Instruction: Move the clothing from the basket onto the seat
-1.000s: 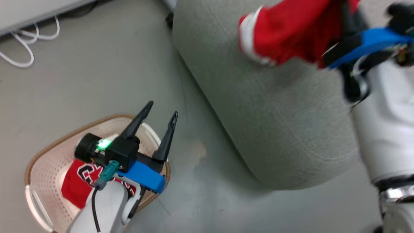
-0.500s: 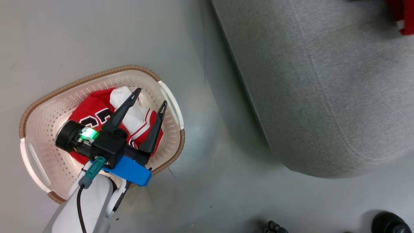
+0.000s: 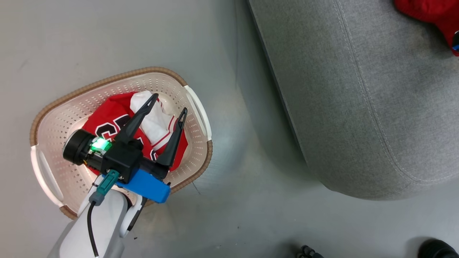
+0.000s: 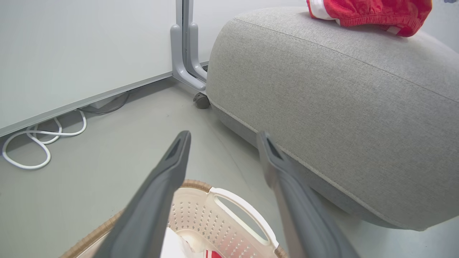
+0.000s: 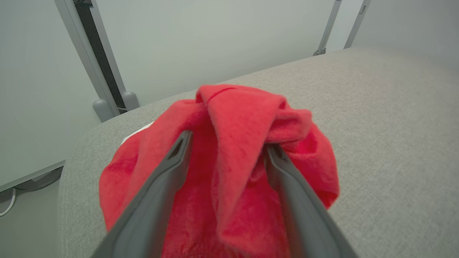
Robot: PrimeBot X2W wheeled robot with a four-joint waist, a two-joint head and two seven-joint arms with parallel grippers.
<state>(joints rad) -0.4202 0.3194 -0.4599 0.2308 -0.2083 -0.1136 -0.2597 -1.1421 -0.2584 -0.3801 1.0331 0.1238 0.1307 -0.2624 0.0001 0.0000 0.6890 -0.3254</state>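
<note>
On grey seat (image 5: 376, 107), crumpled red garment (image 5: 233, 125)

The head camera is looking steeply down on the laundry basket (image 3: 107, 77) and grey sofa (image 3: 358, 107). The left wrist camera is peering low over the basket toward the sofa's side. The right wrist camera is sitting close above the red garment (image 5: 244, 118), which all three views are sharing.

Bare floor (image 3: 244, 200) lies between basket (image 3: 107, 77) and seat (image 3: 358, 107); white cable (image 4: 27, 167) loops by the wall (image 4: 71, 53).
</note>
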